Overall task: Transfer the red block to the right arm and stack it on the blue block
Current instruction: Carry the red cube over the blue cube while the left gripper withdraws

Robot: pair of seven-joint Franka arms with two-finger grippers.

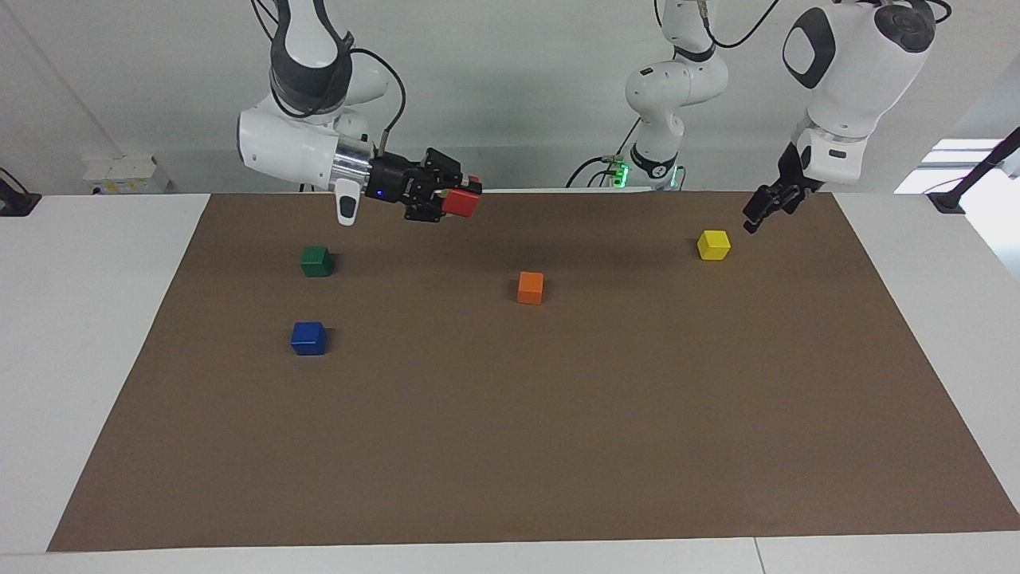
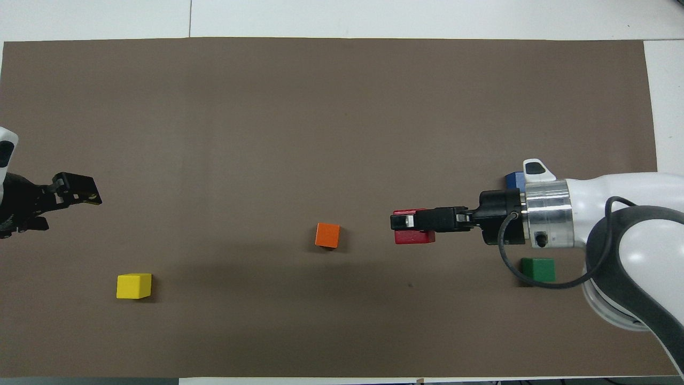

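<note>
Right gripper up in the air, fingers clamped sideways on the red block. Blue block sits near the green one, so a misaligned placement could topple it. Left gripper waits above the yellow block, fingers wide open.

In the overhead view the right arm's wrist is covering most of the blue block, leaving only a corner peeking out at the wrist's eleven o'clock. The picture's nine o'clock edge is cutting off the left arm, and its gripper fingers are showing wide apart.
</note>
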